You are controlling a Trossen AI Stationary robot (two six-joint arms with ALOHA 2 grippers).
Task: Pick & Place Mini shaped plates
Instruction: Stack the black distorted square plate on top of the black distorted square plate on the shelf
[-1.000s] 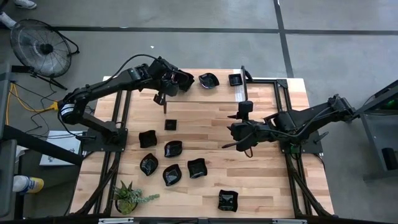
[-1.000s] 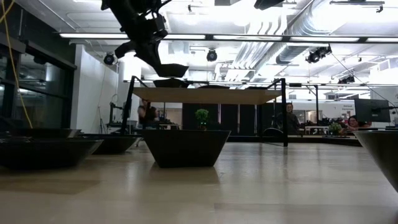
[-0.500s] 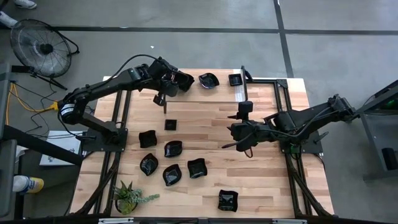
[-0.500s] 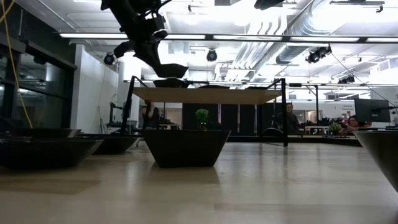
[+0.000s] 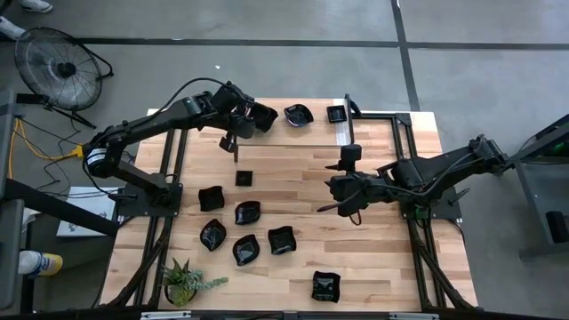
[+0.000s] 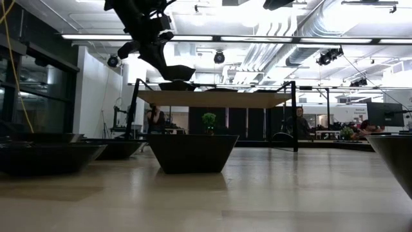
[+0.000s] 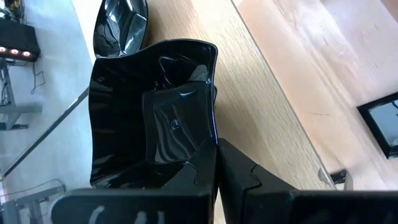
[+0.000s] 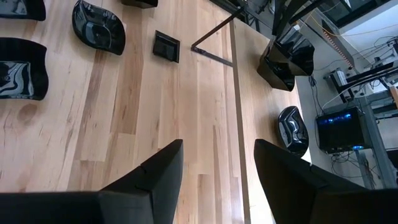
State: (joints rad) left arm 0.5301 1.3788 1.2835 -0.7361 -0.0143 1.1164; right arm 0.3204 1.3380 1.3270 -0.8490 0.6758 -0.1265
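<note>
**Black dish gripped above the table's far edge**

Your left gripper is clamped on a wavy-edged plate held above the wooden table, beside another dish. Your right gripper waits mid-table, jaws spread, empty.

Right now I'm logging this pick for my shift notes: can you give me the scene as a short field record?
left tool: shut on a wavy-edged plate, held above the table's far edge
right tool: open, empty, over bare wood mid-table
plates near far edge: rounded dish, small square
loose plates on table: seven
other: potted plant, near-left corner
</note>
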